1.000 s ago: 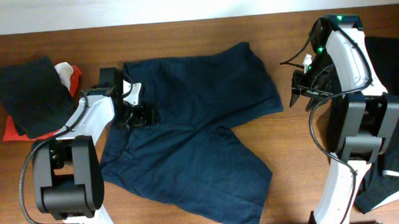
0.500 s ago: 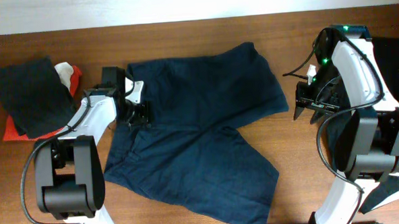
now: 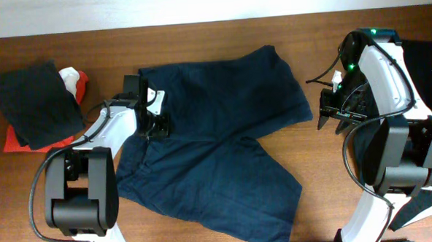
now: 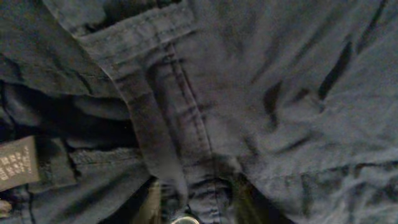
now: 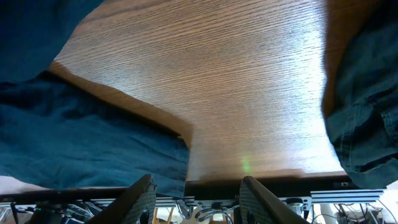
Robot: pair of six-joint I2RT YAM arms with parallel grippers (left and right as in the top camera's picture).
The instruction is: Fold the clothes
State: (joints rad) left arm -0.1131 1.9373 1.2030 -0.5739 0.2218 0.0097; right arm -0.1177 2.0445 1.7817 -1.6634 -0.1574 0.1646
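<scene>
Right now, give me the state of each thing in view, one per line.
navy shorts: spread out, unfolded, wrinkled.
left gripper: jaws closing on navy shorts near the waistband.
right gripper: jaws open, empty, above bare table.
black garment: bundled, lying on red cloth.

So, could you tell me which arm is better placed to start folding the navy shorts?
Left. The left gripper sits on the shorts at the waistband, fabric filling its wrist view. The right gripper hangs open over bare table, beside the shorts' leg hem, touching nothing.
</scene>
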